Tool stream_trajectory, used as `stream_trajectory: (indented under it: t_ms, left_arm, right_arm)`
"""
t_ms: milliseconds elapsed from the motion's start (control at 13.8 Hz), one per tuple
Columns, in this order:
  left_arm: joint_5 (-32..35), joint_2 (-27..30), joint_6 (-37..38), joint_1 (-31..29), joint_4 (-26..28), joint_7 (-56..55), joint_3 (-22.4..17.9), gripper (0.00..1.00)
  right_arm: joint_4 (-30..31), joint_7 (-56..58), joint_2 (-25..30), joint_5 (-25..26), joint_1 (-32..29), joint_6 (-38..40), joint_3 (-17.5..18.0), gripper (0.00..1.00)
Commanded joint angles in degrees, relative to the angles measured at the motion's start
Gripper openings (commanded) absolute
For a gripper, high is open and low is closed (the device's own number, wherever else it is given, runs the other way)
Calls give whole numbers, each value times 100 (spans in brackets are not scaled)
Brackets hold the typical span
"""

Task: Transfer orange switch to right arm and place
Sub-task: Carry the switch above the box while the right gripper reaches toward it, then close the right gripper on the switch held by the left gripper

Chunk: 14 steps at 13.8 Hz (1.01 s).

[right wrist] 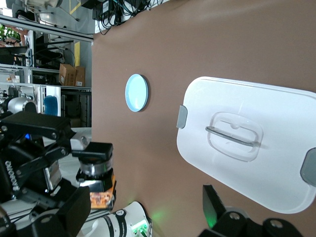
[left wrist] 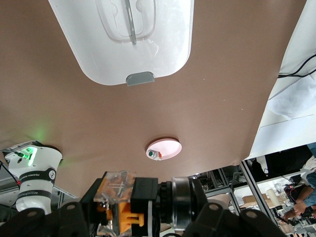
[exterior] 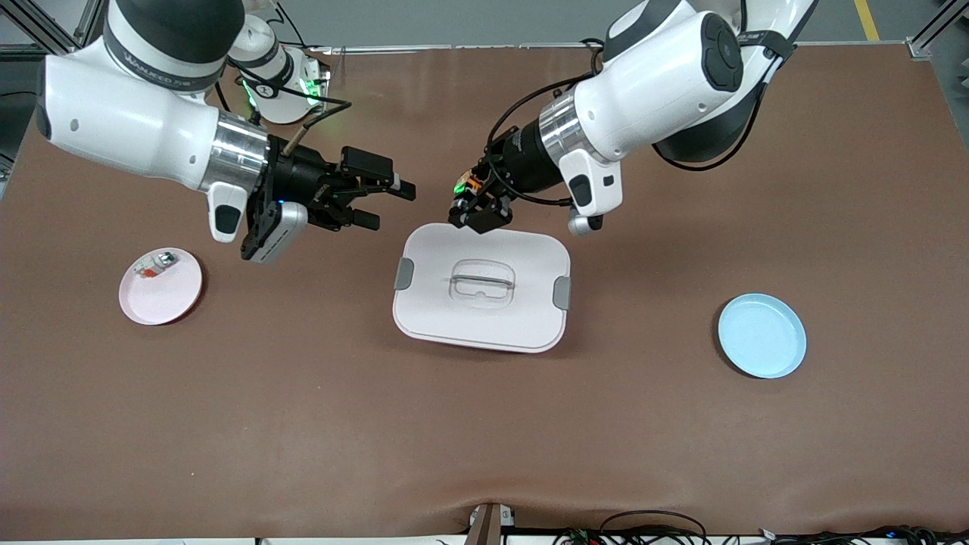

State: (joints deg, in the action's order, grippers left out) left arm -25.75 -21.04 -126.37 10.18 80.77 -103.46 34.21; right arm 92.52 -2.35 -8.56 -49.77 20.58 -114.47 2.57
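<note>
The left end effector hangs in the air over the edge of the white lidded box that lies farthest from the front camera, and it is clamped on the orange switch. In the left wrist view the switch sits between the fingers, its clear and orange rear block showing beside the black round body. The right end effector hovers over bare tabletop just beside the box, toward the right arm's end, with its two fingers spread wide and nothing between them. It points at the left end effector with a gap left between the two. In the right wrist view the switch shows in the other arm's grip.

The box lies flat in the middle of the tabletop with a grey clasp at each short side and a clear handle on its lid. A pink plate sits toward the right arm's end and carries a small whitish part with red and green bits. A light blue plate sits toward the left arm's end
</note>
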Motion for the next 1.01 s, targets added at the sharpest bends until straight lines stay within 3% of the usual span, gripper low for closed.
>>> stream_trajectory:
  t_ms: [0, 939]
  left_arm:
    - [0, -67, -361, 116, -53, -86, -11, 19]
    - [17, -243, -739, 336, -44, -86, -20, 20]
  right_arm:
    - [415, -11, 205, -348, 270, -417, -55, 100]
    - [733, -187, 373, -464, 702, -1359, -63, 100]
